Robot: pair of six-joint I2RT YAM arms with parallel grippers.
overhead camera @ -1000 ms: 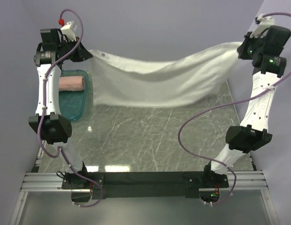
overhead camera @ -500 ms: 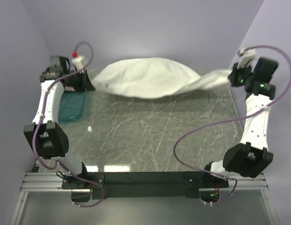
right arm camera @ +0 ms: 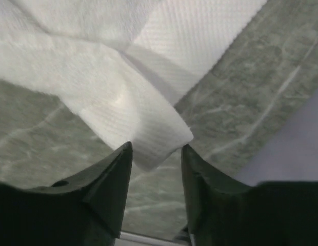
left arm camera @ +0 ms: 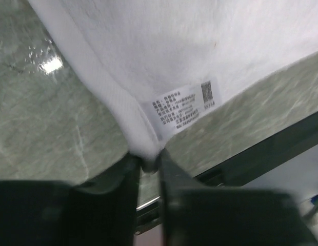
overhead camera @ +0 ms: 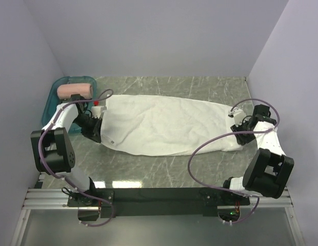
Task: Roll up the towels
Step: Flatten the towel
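Though spread out — white towel rumpled | label near left hand

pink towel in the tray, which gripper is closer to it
Left. The left gripper sits near the pink towel, pinching a corner of the white towel; the right gripper is far off at that towel's other end.

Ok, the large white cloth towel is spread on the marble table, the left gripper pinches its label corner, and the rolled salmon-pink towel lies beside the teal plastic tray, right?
No: the rolled salmon-pink towel lies inside the teal plastic tray, not beside it; see the top external view. The large white cloth towel is spread on the marble table, the left gripper pinching its label corner.
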